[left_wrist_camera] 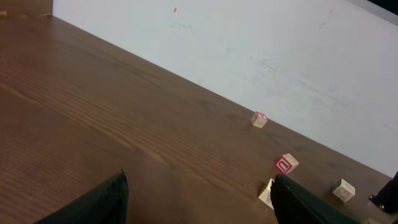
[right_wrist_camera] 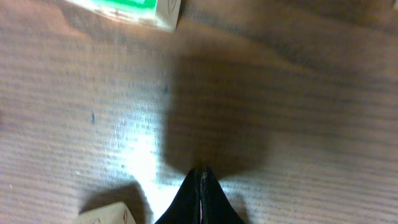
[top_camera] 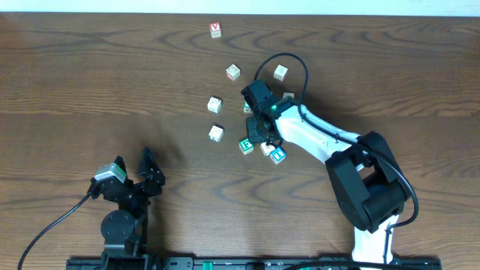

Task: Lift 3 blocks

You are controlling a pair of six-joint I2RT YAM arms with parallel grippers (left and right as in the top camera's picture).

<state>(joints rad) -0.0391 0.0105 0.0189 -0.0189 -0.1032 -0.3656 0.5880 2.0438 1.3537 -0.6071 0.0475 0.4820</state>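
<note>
Right now, closest to me, the left gripper (top_camera: 152, 168) sits beside its base with its jaws spread wide and nothing between them. Further out, the three blocks lie clustered on the table (top_camera: 90, 75): the green block (top_camera: 246, 145), the cream block (top_camera: 268, 148) and the blue block (top_camera: 278, 155). All three rest on the wood, none lifted. The right gripper (top_camera: 259, 133) is low over the table just behind them, between the green and the cream one. On its wrist camera I see its fingers (right_wrist_camera: 193, 202) clenched tight together, gripping nothing, with the green block at the top edge and the cream one at the lower left corner. Beyond the arm, pale cubes (top_camera: 215, 104) lie scattered, and the red-lettered cube (top_camera: 216, 30) sits farthest away.
</note>
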